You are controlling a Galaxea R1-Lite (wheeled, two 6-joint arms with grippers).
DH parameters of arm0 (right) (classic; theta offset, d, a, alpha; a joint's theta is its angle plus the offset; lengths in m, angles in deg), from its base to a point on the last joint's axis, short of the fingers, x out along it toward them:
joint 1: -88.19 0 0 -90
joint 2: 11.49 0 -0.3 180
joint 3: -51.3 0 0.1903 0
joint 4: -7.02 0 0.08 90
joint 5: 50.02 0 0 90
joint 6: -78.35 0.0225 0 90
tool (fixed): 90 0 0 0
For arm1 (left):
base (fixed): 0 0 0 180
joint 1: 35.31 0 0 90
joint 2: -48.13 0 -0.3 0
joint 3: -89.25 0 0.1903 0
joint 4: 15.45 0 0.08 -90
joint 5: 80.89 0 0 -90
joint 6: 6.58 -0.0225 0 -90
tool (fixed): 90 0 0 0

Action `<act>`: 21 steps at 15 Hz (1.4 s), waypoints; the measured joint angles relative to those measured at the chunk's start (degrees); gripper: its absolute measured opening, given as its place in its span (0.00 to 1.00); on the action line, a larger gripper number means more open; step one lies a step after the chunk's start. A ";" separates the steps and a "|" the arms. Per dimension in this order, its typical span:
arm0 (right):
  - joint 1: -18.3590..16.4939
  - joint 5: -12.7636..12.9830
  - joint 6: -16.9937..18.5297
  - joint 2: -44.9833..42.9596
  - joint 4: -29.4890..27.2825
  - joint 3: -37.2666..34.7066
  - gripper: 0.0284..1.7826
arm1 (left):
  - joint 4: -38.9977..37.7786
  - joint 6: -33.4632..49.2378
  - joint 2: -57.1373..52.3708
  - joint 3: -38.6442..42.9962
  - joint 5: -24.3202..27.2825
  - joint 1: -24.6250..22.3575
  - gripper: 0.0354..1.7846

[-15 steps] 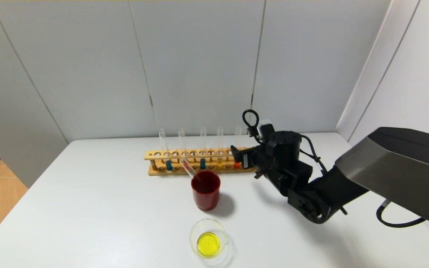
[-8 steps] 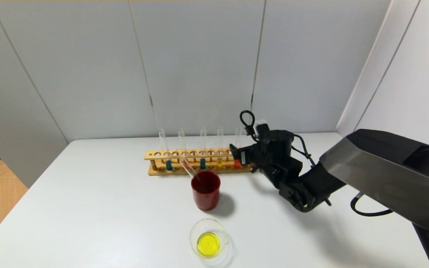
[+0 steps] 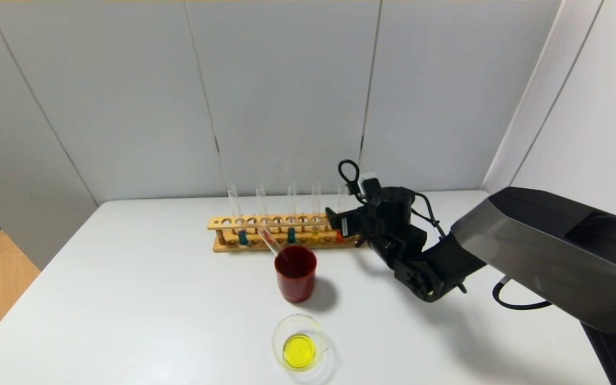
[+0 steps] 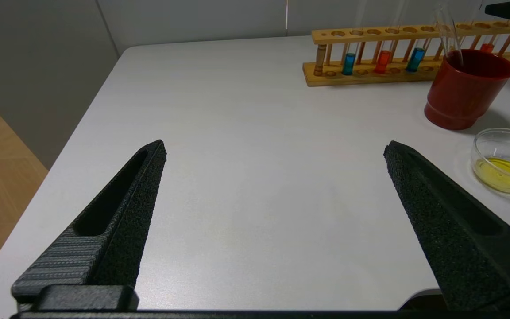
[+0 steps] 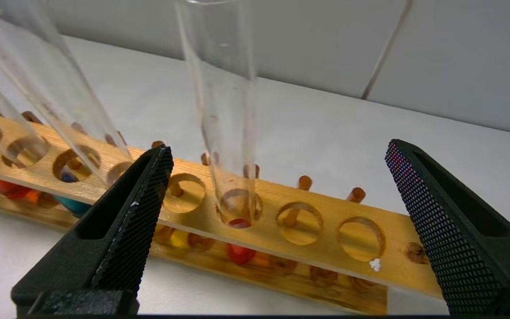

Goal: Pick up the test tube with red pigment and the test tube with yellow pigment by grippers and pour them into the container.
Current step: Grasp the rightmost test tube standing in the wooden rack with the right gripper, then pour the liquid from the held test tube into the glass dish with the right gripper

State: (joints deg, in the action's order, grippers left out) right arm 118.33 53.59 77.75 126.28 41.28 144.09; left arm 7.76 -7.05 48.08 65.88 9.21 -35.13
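The test tube with red pigment (image 5: 226, 110) stands upright in the wooden rack (image 3: 281, 233) near its right end, also seen in the head view (image 3: 341, 200). My right gripper (image 5: 279, 148) is open at that end of the rack (image 3: 335, 220). The tube shows between its fingers, nearer one, touching neither. The test tube with yellow pigment (image 3: 316, 206) stands two places to the left; its yellow liquid (image 5: 177, 238) shows beside one finger. The container (image 3: 300, 342), a low clear glass cup, holds yellow liquid at the table's front. My left gripper (image 4: 275, 148) is open and empty over bare table.
A dark red cup (image 3: 295, 272) stands in front of the rack with an empty clear tube (image 3: 269, 241) leaning in it. Two teal tubes (image 3: 242, 237) and another red-orange tube (image 4: 383, 61) stand in the rack. Grey wall panels rise behind the white table (image 3: 153, 299).
My right arm has moved left and farther toward the rack's right end, bringing its open gripper up to the red tube. Nothing else has moved.
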 joint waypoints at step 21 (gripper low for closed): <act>1.05 -0.56 0.00 -3.29 -1.04 3.62 0.17 | 0.00 0.02 0.00 0.00 0.00 0.00 0.97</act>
State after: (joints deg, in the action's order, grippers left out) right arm 119.38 53.03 77.75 122.99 40.24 147.71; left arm 7.76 -7.02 48.08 65.88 9.21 -35.13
